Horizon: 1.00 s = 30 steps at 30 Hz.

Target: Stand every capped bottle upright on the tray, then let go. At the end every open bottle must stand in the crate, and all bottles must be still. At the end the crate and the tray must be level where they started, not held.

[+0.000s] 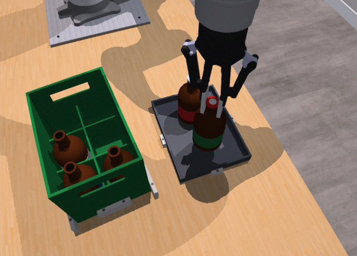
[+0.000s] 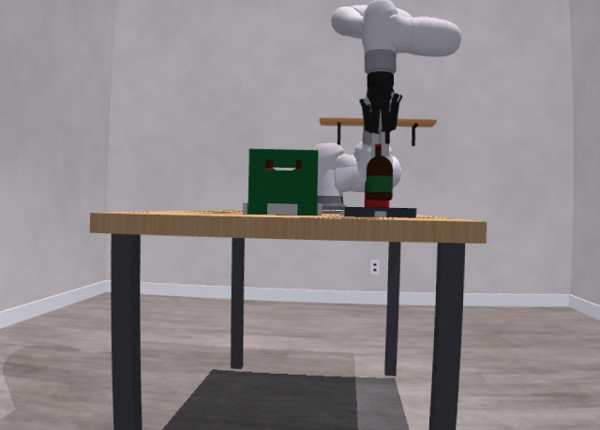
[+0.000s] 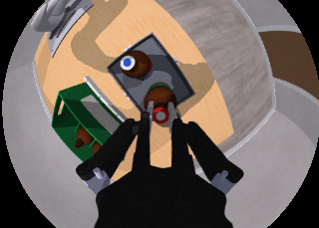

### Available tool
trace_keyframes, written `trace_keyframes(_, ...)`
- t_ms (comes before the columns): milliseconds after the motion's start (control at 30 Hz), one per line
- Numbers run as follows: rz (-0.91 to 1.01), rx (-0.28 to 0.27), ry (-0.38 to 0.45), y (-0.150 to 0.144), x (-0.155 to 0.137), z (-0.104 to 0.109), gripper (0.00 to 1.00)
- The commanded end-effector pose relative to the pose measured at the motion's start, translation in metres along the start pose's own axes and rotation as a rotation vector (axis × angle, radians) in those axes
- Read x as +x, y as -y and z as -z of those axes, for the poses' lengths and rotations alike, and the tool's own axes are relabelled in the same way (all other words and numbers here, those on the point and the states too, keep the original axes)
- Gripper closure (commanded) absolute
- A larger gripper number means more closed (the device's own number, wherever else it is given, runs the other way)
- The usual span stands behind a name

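My gripper [image 1: 211, 105] [image 3: 160, 108] is shut on the neck of the red-capped bottle with a green label [image 1: 208, 132] [image 2: 379, 184] [image 3: 159, 96]. That bottle hangs upright a little above the tray [image 1: 176, 158] [image 2: 407, 213] [image 3: 120, 78]. A second capped bottle, with a red label [image 1: 186, 115] [image 2: 370, 203] and a white and blue cap in the wrist view [image 3: 128, 63], stands upright on the tray behind it. Three open bottles [image 1: 70, 150] [image 1: 79, 177] [image 1: 119, 161] stand in compartments of the green crate [image 1: 100, 196] [image 2: 259, 188] [image 3: 62, 113]. Their bases are hidden.
Grey blocks [image 1: 114, 206] [image 1: 152, 185] sit against the crate, and small blocks [image 1: 163, 140] [image 1: 217, 171] sit at the tray's edges. The arm's base plate [image 1: 95, 31] is at the back of the table. The crate stands left of the tray in the top view.
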<state>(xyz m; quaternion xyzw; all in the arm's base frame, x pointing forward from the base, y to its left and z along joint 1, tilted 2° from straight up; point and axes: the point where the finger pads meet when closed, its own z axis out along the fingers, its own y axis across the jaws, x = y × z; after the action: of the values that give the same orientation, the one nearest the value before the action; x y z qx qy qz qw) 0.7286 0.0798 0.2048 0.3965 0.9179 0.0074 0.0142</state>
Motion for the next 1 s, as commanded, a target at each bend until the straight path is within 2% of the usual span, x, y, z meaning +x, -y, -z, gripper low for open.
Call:
trace_keyframes(0, -0.001, 0.002, 0.0, 0.001, -0.001, -0.006, 1.0)
trace_keyframes(333, -0.003, 0.005, 0.002, 0.002, -0.003, -0.021, 1.0)
trace_keyframes(433, -0.001, 0.0, 0.0, 0.0, -0.001, -0.015, 1.0)
trace_keyframes(967, -0.003, 0.005, 0.002, 0.002, -0.002, -0.021, 1.0)
